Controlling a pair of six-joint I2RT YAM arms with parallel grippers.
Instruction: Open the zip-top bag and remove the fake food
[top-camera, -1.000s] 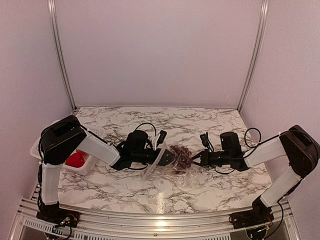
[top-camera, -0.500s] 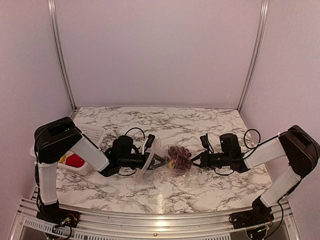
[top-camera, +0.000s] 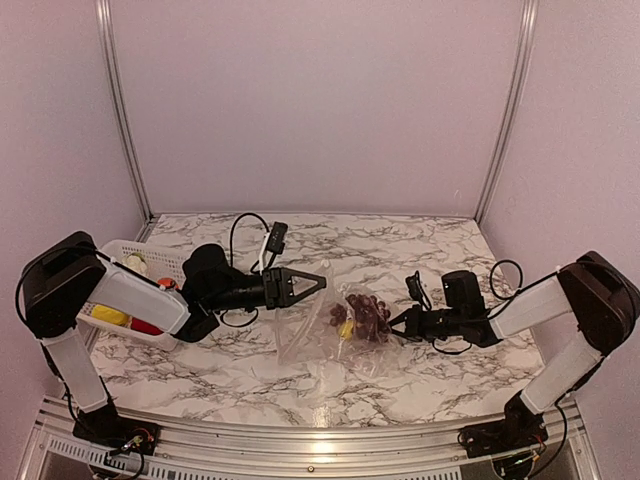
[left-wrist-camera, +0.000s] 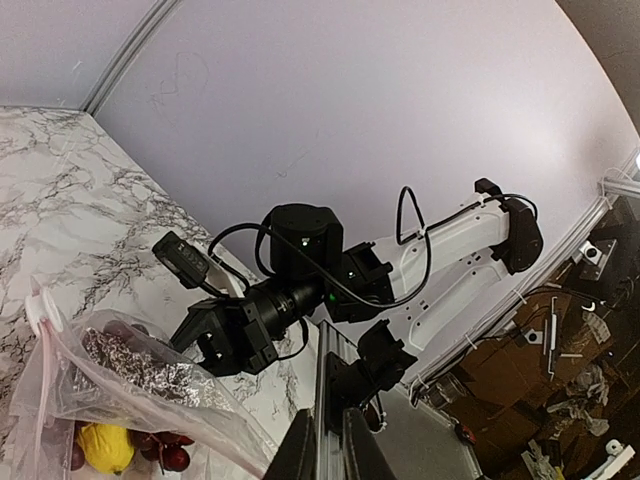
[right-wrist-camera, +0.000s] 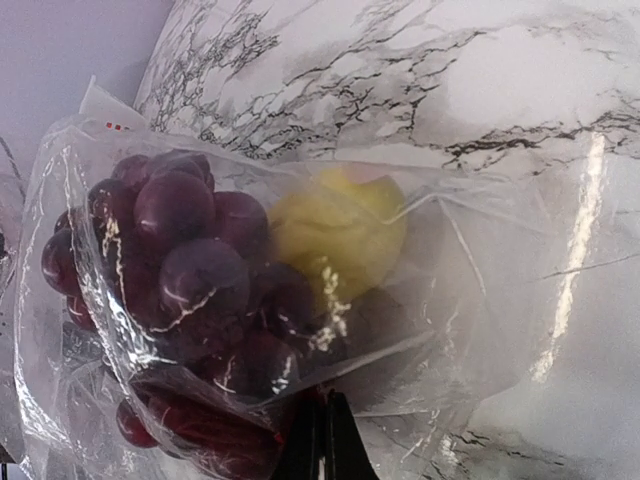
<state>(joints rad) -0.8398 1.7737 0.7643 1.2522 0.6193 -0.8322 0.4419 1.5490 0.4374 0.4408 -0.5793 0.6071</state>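
Withdrawn from the mouth of the bag (top-camera: 305, 338) since a second ago, the left gripper (top-camera: 318, 279) now hangs raised just above that mouth, fingers drawn almost together with nothing seen between them. Its arm has swung back over the basket (top-camera: 118, 248) at the table's left edge, where toy pieces (top-camera: 145, 326) lie. Judgement: that reach is over, the emptying is not. Grapes (top-camera: 368, 312) and a yellow piece (top-camera: 346, 327) remain inside the bag, mid-table. The right gripper (top-camera: 400, 323), pressed together, pinches the bag's closed end. The table (top-camera: 400, 250) is marble-patterned; walls plain and pale, with metal rails in the rear corners.
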